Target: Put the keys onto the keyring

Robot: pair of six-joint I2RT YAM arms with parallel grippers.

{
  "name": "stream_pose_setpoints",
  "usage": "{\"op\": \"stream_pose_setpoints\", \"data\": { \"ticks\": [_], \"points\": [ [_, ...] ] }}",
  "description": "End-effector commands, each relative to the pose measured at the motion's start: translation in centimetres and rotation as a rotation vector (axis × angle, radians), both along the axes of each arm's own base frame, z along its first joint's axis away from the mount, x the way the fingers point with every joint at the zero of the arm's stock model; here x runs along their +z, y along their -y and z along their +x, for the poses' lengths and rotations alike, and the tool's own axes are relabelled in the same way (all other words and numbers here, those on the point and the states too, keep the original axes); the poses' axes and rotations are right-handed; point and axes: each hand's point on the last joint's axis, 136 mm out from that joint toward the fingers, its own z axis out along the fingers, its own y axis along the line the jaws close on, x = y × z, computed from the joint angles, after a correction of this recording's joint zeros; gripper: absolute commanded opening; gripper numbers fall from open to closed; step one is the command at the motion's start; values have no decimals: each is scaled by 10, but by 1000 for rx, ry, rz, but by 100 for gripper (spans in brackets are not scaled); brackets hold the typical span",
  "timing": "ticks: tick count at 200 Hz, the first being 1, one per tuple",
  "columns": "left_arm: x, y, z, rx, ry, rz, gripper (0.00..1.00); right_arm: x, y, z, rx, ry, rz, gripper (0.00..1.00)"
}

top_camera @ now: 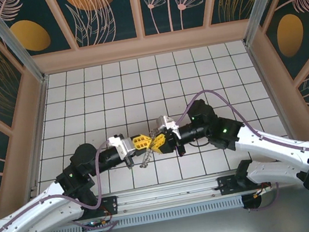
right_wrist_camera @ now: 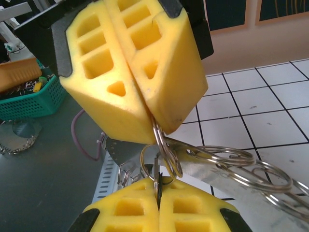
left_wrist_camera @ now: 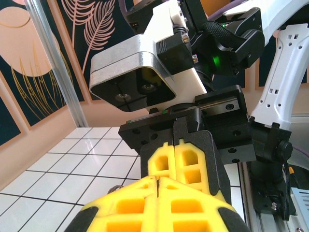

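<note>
Lower centre of the top view: left fingers (top_camera: 142,142) and right fingers (top_camera: 162,144) meet tip to tip above the white tiled tabletop (top_camera: 137,83), with the keyring (top_camera: 145,160) dangling beneath. Dark floral wall panels (top_camera: 103,12) box the cell in. Left wrist view, bottom: both yellow pairs clenched, facing each other. Right wrist view: left fingers, at top, clamp a keyring loop; right fingers, at bottom, pinch a thin dark sliver, likely the keys (right_wrist_camera: 157,178). Threading step, I'd say; next calls for easing the sliver into the split coil without slipping.
</note>
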Motion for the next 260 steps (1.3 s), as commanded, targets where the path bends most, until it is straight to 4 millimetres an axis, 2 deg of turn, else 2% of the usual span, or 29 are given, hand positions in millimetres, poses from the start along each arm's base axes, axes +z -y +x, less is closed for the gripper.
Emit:
{"op": "stream_pose_setpoints", "data": {
  "ticks": [1, 109, 202, 233, 260],
  "points": [
    [22, -2, -6, -28, 30, -74, 0, 13, 0, -2, -3, 25, 55, 0],
    [20, -5, -6, -16, 32, -61, 0, 19, 12, 8, -112, 63, 74, 0],
    [8, -2, -2, -7, 14, -16, 0, 54, 24, 23, -230, 161, 170, 0],
    [-2, 1, 0, -4, 1, 17, 0, 61, 26, 38, -313, 207, 164, 0],
    [-9, 2, 6, 23, -12, 43, 0, 60, 28, 55, -396, 240, 91, 0]
  ]
}}
